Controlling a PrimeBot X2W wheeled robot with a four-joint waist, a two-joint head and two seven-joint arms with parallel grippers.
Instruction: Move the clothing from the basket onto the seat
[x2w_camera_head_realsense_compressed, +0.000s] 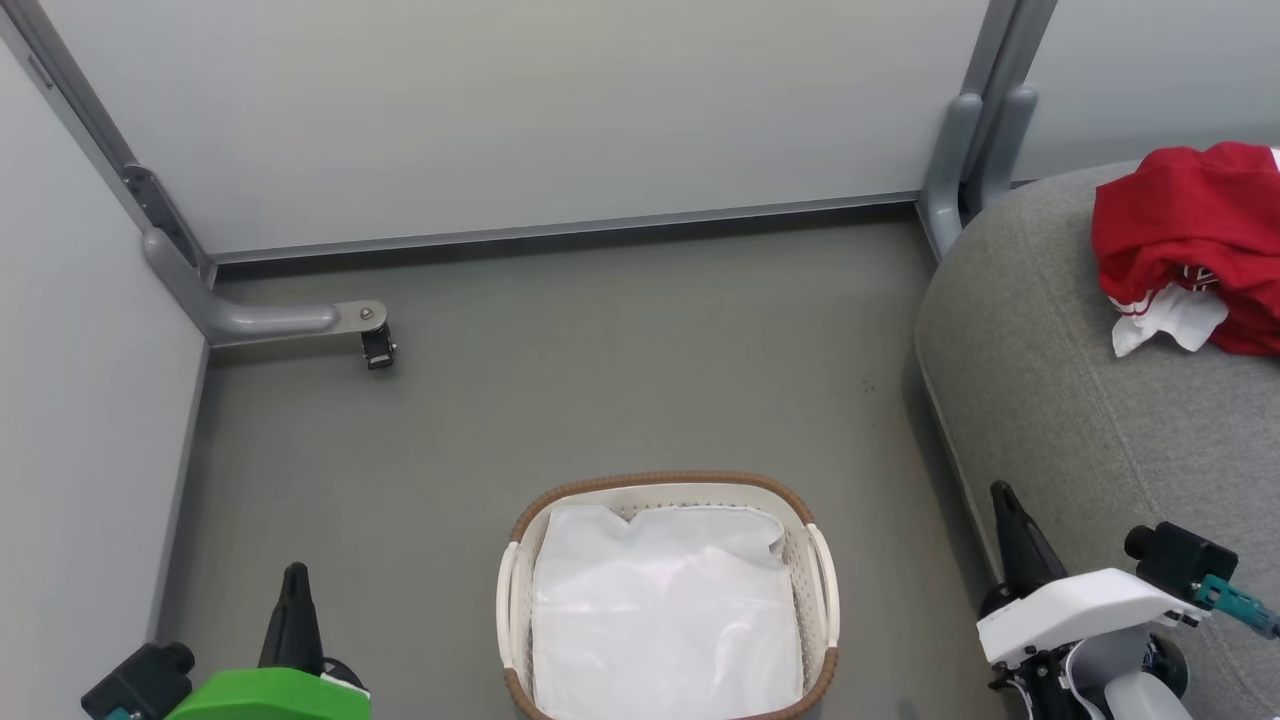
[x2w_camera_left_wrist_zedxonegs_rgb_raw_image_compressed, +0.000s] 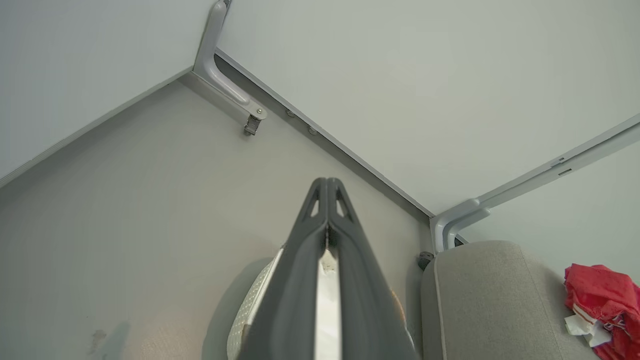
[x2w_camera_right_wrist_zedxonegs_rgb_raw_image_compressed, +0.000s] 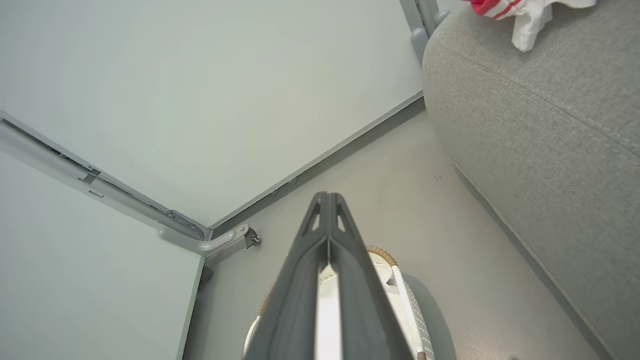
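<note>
Grey floor (x2w_camera_head_realsense_compressed: 600, 350) boxed in by pale partition panels (x2w_camera_head_realsense_compressed: 500, 100) on grey metal posts, pretty plain setup. Biggest thing is the grey seat (x2w_camera_head_realsense_compressed: 1050, 420), with a rounded edge and a stitched seam, taking up the floor's right side. Off its left edge, with a strip of floor between them, stands the basket (x2w_camera_head_realsense_compressed: 660, 483): cream perforated plastic, brown woven rim, 2 side handles. A rumpled white liner (x2w_camera_head_realsense_compressed: 660, 620) lies inside it. The clothing (x2w_camera_head_realsense_compressed: 1180, 220) is up on the seat, a crumpled red heap with white trim poking out at the front. It's toward the seat's far end, well apart from the basket. Left gripper (x2w_camera_left_wrist_zedxonegs_rgb_raw_image_compressed: 327, 185) hangs over the floor left of the basket, its 2 fingers pressed together tip to tip. Right gripper (x2w_camera_right_wrist_zedxonegs_rgb_raw_image_compressed: 327, 196) same deal, fingers closed tight, by the seat's near left edge. Smallest bit: a black caster (x2w_camera_head_realsense_compressed: 378, 350) on a grey foot near the floor's far left corner.
</note>
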